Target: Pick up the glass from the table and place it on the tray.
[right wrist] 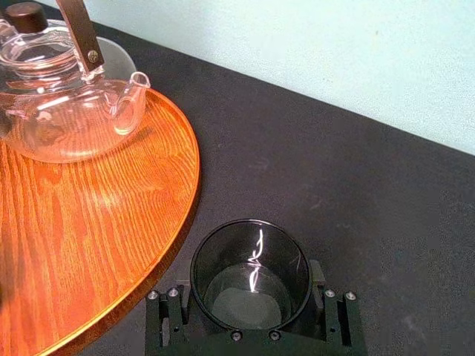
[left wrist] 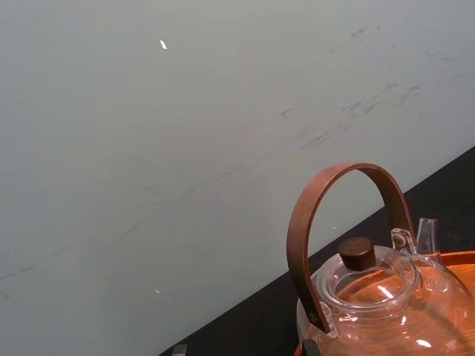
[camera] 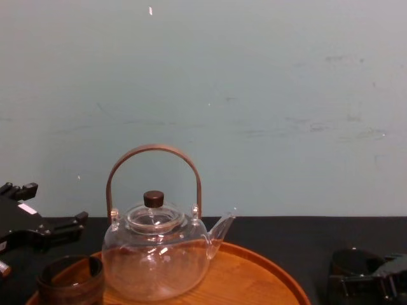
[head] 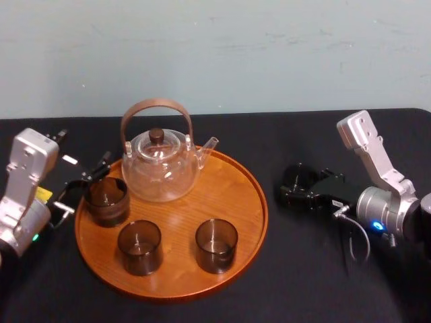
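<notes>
The glass (right wrist: pixel 250 274) stands upright, its long axis vertical and its mouth up, on the table (head: pixel 296 276) just beside the tray (head: pixel 232 195), at its 3 o'clock. The right hand (head: pixel 296 190) reaches in low and level, closed on the glass from 2 sides. The left hand (head: pixel 82 187) is at the tray's 9 o'clock with its fingers spread apart. The tray carries a teapot (head: pixel 160 165) and 3 brown cups (head: pixel 140 247), which all look empty.

Clear teapot (head: pixel 160 168), 3 brown cups (head: pixel 140 247), pale wall (head: pixel 215 54) bg
</notes>
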